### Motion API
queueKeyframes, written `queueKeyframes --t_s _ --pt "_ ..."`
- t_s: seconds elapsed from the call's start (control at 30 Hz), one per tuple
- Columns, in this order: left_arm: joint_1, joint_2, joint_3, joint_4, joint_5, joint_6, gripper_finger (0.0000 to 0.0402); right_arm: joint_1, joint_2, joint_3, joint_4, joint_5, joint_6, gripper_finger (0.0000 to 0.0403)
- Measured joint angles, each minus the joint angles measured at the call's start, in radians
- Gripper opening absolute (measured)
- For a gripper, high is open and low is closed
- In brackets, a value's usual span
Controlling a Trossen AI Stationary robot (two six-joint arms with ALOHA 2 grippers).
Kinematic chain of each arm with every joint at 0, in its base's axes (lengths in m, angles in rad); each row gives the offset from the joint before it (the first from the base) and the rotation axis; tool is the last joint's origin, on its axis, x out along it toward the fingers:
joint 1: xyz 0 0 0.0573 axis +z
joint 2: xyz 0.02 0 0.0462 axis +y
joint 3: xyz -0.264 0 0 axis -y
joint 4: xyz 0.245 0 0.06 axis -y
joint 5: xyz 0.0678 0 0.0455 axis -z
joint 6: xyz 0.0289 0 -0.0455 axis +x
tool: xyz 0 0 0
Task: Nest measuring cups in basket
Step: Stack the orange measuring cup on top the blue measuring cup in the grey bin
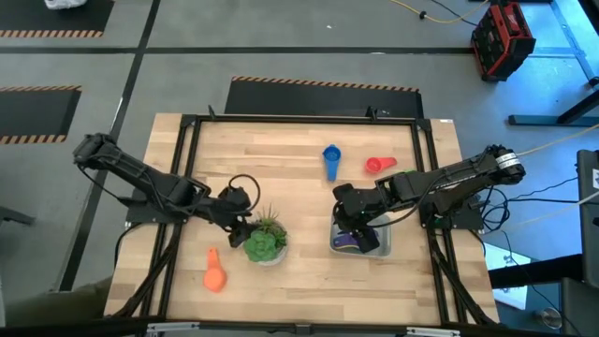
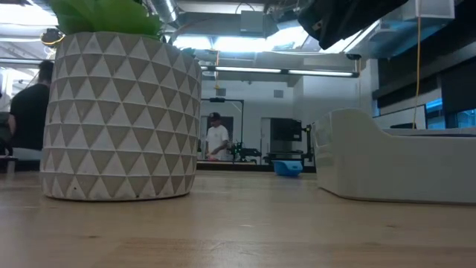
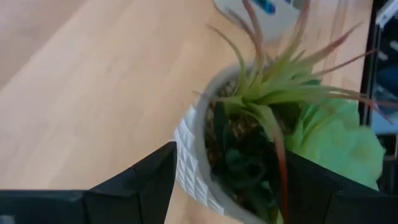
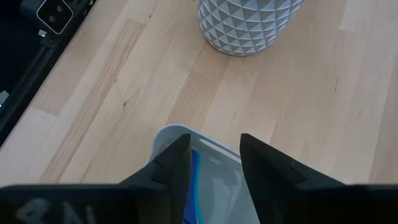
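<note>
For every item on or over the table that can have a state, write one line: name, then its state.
Basket: upright, holding purple and blue cups.
Blue measuring cup: loose on the table, outside the basket.
Red measuring cup: loose on the table, outside the basket.
Orange measuring cup: loose on the table, near the plant.
Potted plant: upright.
Left end effector: open, above the plant pot's rim.
Right end effector: open, over the basket.

robotics lab | hazard-taped floor [image 1: 42,35] | red toolbox [image 1: 502,39] | wood table [image 1: 281,140]
</note>
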Motion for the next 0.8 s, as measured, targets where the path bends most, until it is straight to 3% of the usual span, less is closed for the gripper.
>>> queueKeyframes --t_s 0.2,0.33,0.47,0.67,0.8 --pt "-0.069 0.044 0.000 -0.003 0.069 0.057 0.0233 0.000 0.000 0.000 0.001 0.000 0.005 0.0142" --pt "-0.120 0.046 0.000 -0.012 0.064 0.043 0.0233 0.000 0.000 0.000 0.007 0.000 0.026 0.0142" --pt "-0.140 0.032 0.000 -0.046 0.075 -0.064 0.0233 0.000 0.000 0.000 0.007 0.000 0.025 0.0142" --pt "-0.141 0.029 0.000 -0.143 0.210 -0.254 0.0233 0.000 0.000 0.000 0.007 0.000 0.025 0.0142" --pt "-0.141 0.029 0.000 -0.250 0.245 -0.342 0.0233 0.000 0.000 0.000 0.007 0.000 0.025 0.0142"
